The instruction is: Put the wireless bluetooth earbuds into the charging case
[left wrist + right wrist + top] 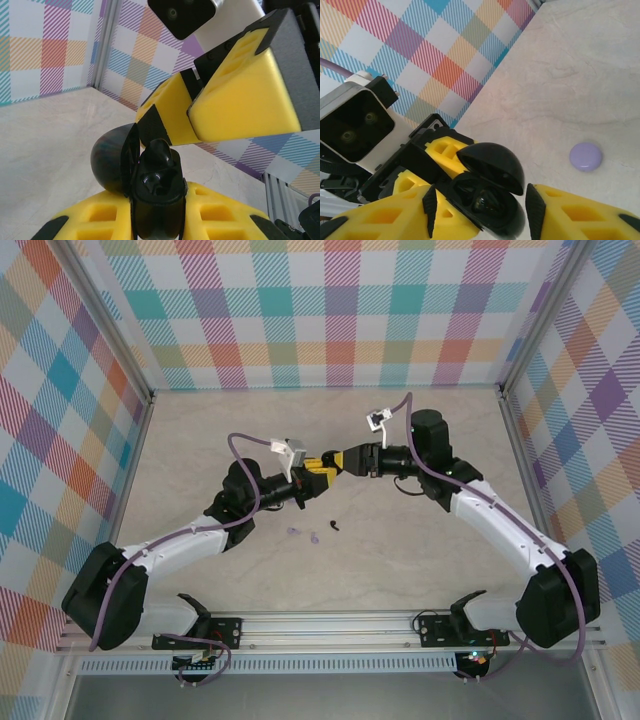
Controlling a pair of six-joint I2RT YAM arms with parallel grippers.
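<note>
- The black charging case (157,192) is above the middle of the desk (420,560) with its domed lid (492,165) swung open.
- The left gripper (160,227) is clamped tight on the case body, with a yellow finger on each side.
- The right gripper (482,220) meets it from the opposite side. Its fingers (580,215) are parted and flank the open case; I cannot tell whether they touch it.
- The case's wells are dark and glossy, and I cannot tell whether a bud sits inside.
- One black earbud (333,525) lies loose on the desk, nearer the front edge than the grippers.
- A small lavender bit (314,538) lies just left of it.
- A lavender round case (586,156) lies closed on the desk.
</note>
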